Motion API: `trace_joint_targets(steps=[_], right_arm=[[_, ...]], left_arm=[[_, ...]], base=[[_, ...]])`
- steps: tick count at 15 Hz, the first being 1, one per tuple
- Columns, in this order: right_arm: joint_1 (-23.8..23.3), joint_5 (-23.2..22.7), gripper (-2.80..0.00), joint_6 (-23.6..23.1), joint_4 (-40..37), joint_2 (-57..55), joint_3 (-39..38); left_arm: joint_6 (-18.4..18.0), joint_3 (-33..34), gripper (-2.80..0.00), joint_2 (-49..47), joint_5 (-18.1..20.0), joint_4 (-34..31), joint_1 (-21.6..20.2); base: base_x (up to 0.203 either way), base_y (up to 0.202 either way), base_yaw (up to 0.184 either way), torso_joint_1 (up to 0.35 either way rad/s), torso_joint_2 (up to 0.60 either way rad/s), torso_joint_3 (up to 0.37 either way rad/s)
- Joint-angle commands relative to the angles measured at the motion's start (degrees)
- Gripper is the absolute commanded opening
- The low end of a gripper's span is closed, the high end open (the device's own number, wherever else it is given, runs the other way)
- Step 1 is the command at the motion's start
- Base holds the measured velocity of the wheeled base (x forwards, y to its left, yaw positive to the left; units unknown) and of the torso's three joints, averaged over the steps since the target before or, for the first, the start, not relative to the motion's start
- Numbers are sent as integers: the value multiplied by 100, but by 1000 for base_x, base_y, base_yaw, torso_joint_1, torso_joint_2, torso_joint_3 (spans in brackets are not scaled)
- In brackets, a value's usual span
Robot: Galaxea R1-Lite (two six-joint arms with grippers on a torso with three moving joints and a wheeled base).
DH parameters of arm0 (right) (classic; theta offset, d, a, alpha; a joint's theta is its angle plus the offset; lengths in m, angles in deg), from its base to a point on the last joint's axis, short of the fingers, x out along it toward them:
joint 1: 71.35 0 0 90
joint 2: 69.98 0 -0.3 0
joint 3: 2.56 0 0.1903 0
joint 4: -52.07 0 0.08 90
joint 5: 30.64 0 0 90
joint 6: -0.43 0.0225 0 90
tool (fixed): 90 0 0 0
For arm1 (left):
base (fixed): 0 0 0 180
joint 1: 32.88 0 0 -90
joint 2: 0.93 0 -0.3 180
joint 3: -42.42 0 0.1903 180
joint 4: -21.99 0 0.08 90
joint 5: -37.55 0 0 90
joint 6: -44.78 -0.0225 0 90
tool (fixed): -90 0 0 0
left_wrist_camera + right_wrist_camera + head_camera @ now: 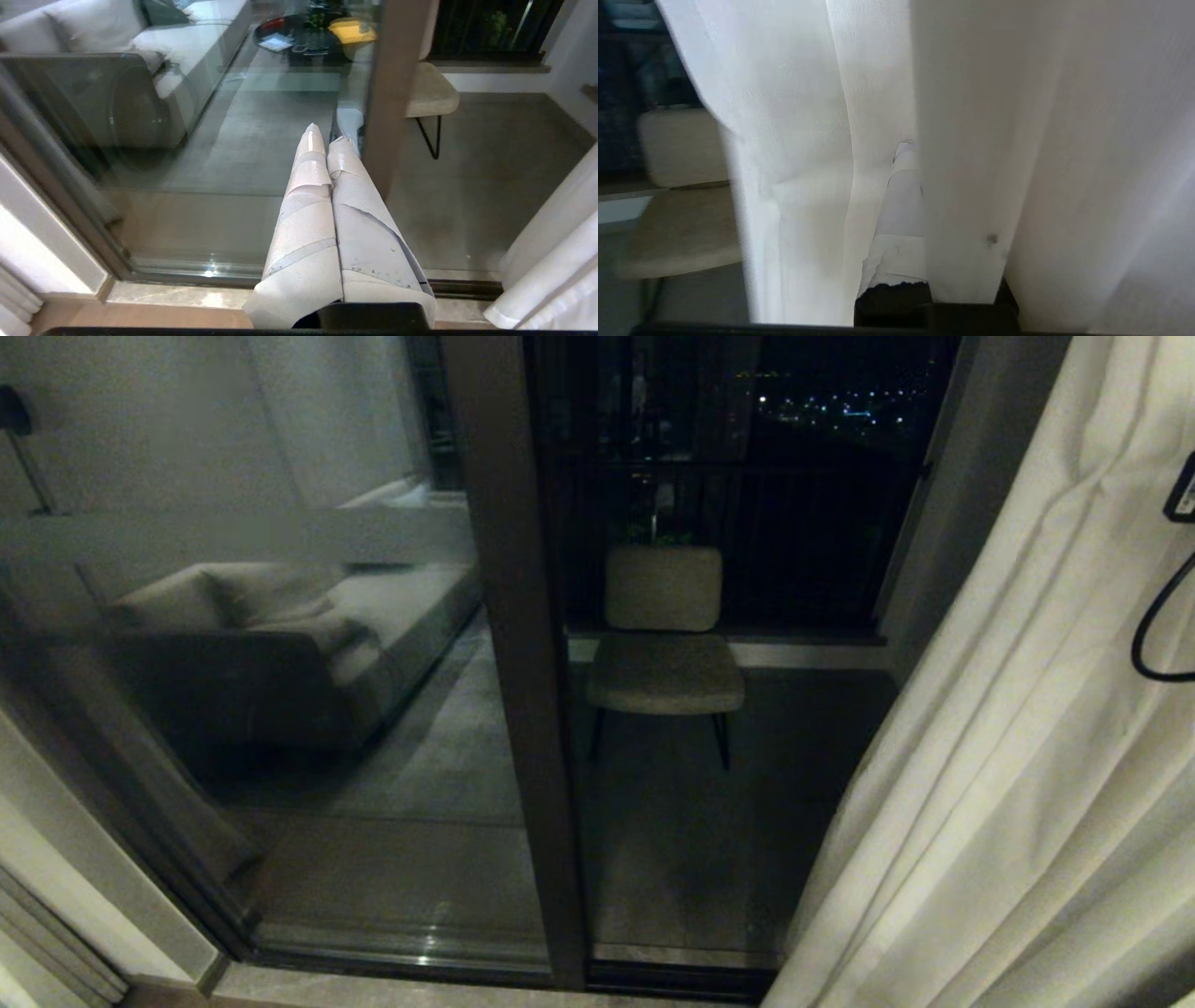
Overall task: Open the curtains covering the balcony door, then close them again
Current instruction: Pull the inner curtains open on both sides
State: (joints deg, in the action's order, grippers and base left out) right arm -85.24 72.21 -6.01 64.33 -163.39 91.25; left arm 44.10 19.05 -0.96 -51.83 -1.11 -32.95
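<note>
Two glass panes of the door (509, 663) noted bare from 9 o'clock through to centre in the head view, with a sofa (280, 644) mirrored in the pane at 9 o'clock. Found the left gripper (327, 134) moving low before the door post: taped fingers pressed flat together, nothing between them. Saw a chair (665, 644) outside, just past centre towards 1 o'clock. Found the curtains (1008, 756) bunched at 3 to 5 o'clock, clear of the glass, with the opening pull still in hand. Located the right gripper (909, 156) buried among the pleats, closed right down; only one finger visible, a thick fold lying over the other. Cannot confirm any cloth is actually pinched.

To do it well:
- Check for a real hold on the leading edge first; otherwise hook that edge with the closed fingers.
- Pull level towards 3 o'clock, high up on the cloth, slowly.
- Take thick and sheer layers together.
- Keep the cable (1153, 625) at 3 o'clock out of the folds.
</note>
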Motion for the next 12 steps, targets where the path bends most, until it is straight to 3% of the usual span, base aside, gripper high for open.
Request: trace_joint_targets(steps=[1, 12], right_arm=[[-122, -1, -280, -7, -1, -11, -5], [-246, -10, -280, -95, 24, -2, -22]], left_arm=[[-2, 0, -280, 2, -1, 0, -1], [7, 0, -280, 2, -5, 0, -1]], base=[[0, -191, 2, 2, 2, 6], [0, -190, 0, 2, 2, 1]])
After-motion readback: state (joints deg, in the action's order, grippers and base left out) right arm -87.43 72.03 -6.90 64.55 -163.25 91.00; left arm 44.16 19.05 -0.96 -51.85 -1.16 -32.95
